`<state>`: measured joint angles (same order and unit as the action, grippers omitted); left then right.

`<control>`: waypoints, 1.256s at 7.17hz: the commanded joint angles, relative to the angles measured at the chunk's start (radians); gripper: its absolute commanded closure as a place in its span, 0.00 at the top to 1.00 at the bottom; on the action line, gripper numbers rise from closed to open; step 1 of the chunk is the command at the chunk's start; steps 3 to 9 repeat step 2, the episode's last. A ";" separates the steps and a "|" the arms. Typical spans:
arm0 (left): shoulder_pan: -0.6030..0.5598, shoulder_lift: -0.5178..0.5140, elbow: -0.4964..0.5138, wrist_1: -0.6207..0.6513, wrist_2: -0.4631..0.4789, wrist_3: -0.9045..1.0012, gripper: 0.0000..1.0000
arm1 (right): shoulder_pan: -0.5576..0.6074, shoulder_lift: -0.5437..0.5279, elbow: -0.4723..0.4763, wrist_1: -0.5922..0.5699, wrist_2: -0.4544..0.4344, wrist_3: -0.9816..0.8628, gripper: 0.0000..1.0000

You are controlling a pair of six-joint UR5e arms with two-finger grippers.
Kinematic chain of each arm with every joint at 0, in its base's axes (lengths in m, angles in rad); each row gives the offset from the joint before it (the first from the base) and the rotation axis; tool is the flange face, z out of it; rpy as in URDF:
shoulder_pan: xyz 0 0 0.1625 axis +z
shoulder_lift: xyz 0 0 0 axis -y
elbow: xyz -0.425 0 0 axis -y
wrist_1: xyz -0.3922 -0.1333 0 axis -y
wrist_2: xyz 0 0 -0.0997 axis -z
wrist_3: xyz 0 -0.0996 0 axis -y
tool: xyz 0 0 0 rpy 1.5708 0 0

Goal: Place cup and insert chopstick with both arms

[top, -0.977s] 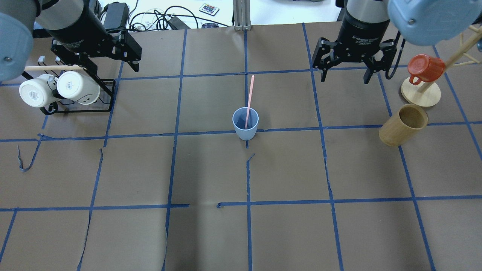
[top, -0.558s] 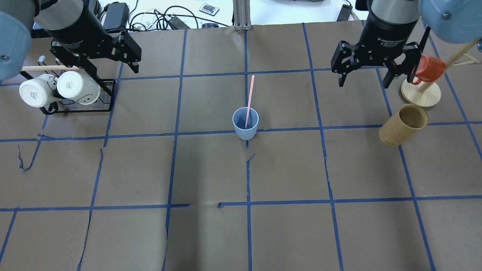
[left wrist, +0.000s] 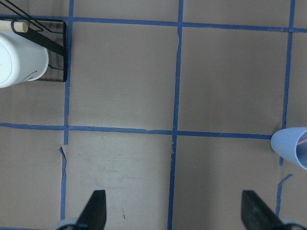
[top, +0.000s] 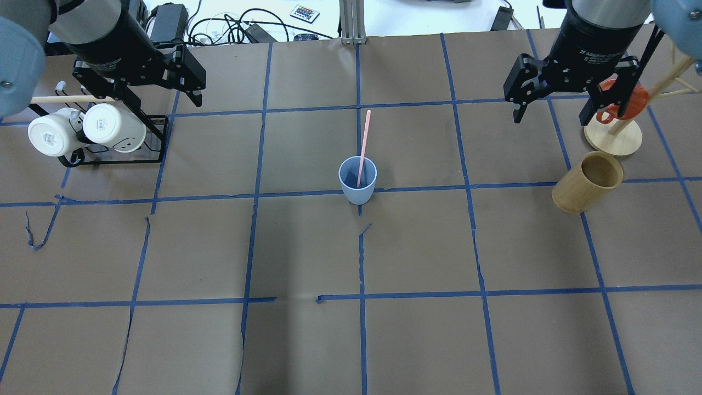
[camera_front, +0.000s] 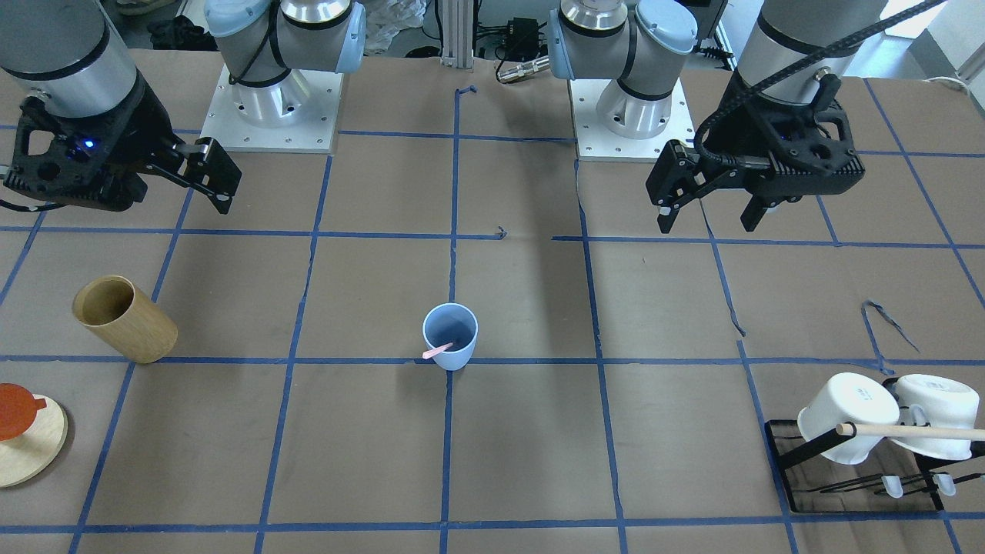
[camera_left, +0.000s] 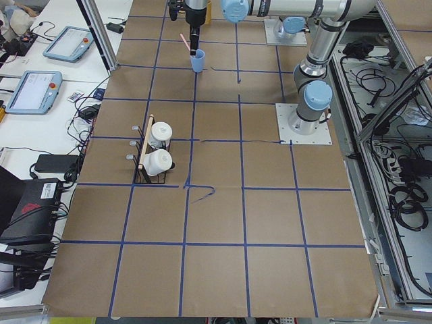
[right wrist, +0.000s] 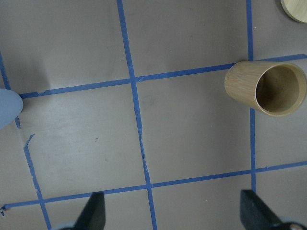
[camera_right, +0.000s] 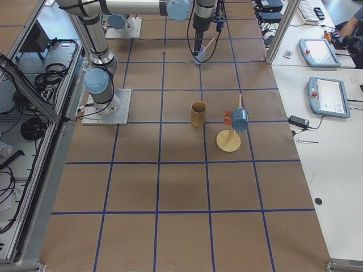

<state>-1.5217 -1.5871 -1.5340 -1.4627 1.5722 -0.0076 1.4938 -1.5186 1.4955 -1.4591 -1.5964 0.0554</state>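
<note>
The pale blue cup (top: 357, 181) stands upright near the table's middle, on a blue tape line; it also shows in the front view (camera_front: 450, 336). The pink chopstick (top: 363, 142) stands in it, leaning on the rim toward the far side. My left gripper (top: 159, 101) is open and empty at the far left, above the mug rack's right end, well away from the cup. My right gripper (top: 551, 118) is open and empty at the far right, in front of the red mug. The wrist views show the cup's edge at the left wrist view's right border (left wrist: 292, 146) and the right wrist view's left border (right wrist: 7, 108).
A tan wooden cylinder (top: 588, 182) stands at the right. Behind it is a wooden mug tree (top: 613, 137) with a red mug (top: 633, 99). A black rack (top: 156, 140) at the far left holds two white mugs and a long wooden dowel (top: 71, 99).
My right gripper has moved right, away from the cup, and now partly covers the red mug. The left arm, cup and chopstick have not moved.
</note>
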 commanded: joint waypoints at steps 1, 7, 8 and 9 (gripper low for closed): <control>0.000 -0.002 0.000 0.007 0.000 0.000 1.00 | 0.000 -0.003 0.005 -0.003 0.001 0.000 1.00; 0.000 -0.002 0.000 0.007 0.000 0.000 1.00 | 0.003 -0.005 0.005 -0.003 0.003 0.001 1.00; 0.000 -0.002 0.000 0.007 0.000 0.000 1.00 | 0.003 -0.005 0.005 -0.003 0.003 0.001 1.00; 0.000 -0.002 0.000 0.007 0.000 0.000 1.00 | 0.003 -0.005 0.005 -0.003 0.003 0.001 1.00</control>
